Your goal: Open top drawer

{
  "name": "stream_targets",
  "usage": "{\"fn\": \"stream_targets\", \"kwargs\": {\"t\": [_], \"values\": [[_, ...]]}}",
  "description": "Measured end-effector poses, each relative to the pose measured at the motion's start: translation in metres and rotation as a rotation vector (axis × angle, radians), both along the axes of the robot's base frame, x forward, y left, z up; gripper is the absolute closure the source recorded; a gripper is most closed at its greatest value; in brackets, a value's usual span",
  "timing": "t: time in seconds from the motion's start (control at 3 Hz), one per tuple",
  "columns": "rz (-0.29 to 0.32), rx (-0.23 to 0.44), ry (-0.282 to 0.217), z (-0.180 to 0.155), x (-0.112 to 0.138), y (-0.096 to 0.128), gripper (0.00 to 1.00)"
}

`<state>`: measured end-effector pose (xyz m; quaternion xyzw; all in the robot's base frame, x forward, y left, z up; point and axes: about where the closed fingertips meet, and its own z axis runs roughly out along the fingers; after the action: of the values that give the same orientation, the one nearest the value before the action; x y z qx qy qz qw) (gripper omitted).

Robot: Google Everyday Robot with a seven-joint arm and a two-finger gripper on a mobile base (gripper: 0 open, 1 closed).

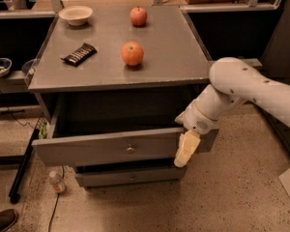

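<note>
The top drawer [87, 151] sits just under the grey cabinet top [183, 62]. Its wide front panel stands well out toward the near side, with a dark hollow open behind it, so I judge it largely pulled out already. My gripper [186, 150] hangs at the right end of that panel, across its face. My jaws are wide apart, and they do not hold the panel.

The front looks stiff and flat, a rigid slab that should slide rather than flex. How heavy it is I cannot say, since its contents are hidden. The small round knob [130, 149] at the centre is the truest place to take hold, though it looks smooth and likely slippery. Pulling from the right end, where I am, risks skewing the drawer on its runners. Two fruits on top, an orange nearer [132, 53] and an apple farther [138, 16], could roll if I jerk.
</note>
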<state>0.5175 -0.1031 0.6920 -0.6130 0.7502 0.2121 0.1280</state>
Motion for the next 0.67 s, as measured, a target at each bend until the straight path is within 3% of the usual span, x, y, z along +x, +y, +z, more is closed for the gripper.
{"fn": "stream_targets", "kwargs": {"t": [0.33, 0.67], "values": [[0.030, -0.005, 0.017, -0.0092, -0.0028, 0.0086, 0.00], [0.030, -0.005, 0.017, -0.0092, -0.0028, 0.0086, 0.19]]}}
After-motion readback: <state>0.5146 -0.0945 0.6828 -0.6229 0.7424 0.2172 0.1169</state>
